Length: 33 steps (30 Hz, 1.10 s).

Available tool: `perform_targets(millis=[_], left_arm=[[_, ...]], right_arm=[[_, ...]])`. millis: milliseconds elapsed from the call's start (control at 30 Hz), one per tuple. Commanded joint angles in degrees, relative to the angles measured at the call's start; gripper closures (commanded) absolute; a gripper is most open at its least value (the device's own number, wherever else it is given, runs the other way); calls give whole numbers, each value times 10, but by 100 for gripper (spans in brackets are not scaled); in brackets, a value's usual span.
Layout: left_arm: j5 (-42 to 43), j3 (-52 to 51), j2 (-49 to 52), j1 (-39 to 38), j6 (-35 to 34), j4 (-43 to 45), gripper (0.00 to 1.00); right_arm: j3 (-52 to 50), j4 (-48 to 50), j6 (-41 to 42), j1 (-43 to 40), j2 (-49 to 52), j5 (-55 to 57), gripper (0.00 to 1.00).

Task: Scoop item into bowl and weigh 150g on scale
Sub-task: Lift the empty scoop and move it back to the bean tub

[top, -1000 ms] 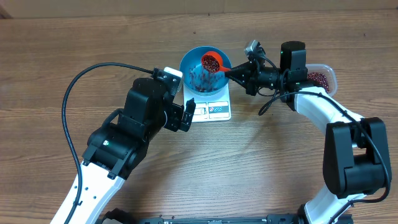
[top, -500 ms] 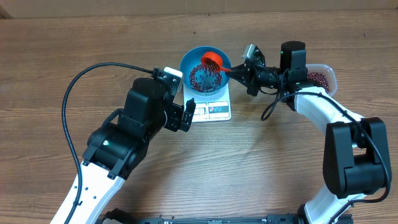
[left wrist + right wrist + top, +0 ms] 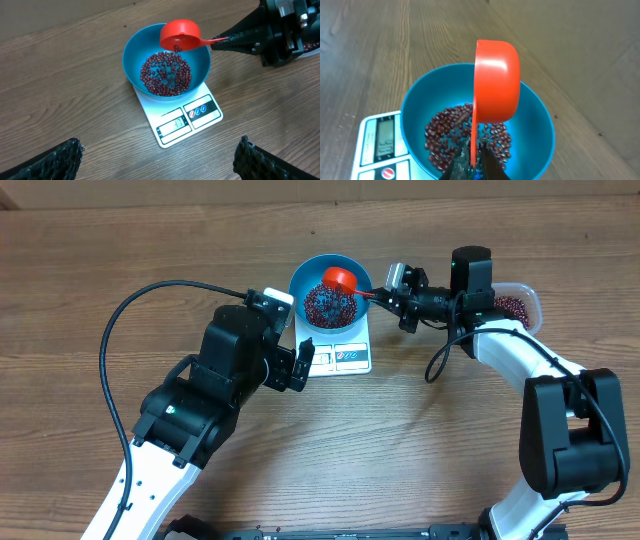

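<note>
Bright, even light from above covers the tabletop (image 3: 430, 470). Shadows under the arms (image 3: 200, 410) are faint and soft-edged. The overhead view is sharp. The scoop (image 3: 495, 85) shows a mild sheen. The fingers (image 3: 50, 162) of the left gripper (image 3: 159, 157), at the bottom corners of its view, look dark and blurred.

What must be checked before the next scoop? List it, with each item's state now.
1. The bowl sits on the scale: ok.
2. The scoop is tipped over the bowl, beans inside: ok.
3. The right gripper is shut on the scoop's handle: ok.
4. The left gripper is open, apart from the scale: ok.
5. Display reading against target: cannot tell, digits too small.
</note>
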Motion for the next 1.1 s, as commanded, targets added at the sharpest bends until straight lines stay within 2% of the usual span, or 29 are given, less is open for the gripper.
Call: perform_targets(millis=[0, 333, 367, 500, 733, 833, 900, 1067], left_arm=[[5, 1, -8, 3, -4, 1, 0], [5, 1, -8, 3, -4, 1, 1], [5, 1, -8, 3, -4, 1, 1], [5, 1, -8, 3, -4, 2, 0], [5, 1, -8, 3, -4, 2, 0], [5, 1, -8, 3, -4, 1, 0], [5, 1, -8, 3, -4, 1, 0], [5, 1, -8, 3, -4, 1, 0]], right_arm=[[3, 6, -56, 2, 2, 32, 96], [3, 34, -45, 2, 2, 39, 96], [3, 57, 30, 0, -4, 39, 96], [3, 83, 155, -9, -33, 39, 96], [3, 74, 301, -34, -133, 43, 96], [3, 67, 391, -71, -173, 51, 96], [3, 52, 433, -106, -189, 51, 96], [3, -59, 430, -221, -199, 122, 96]])
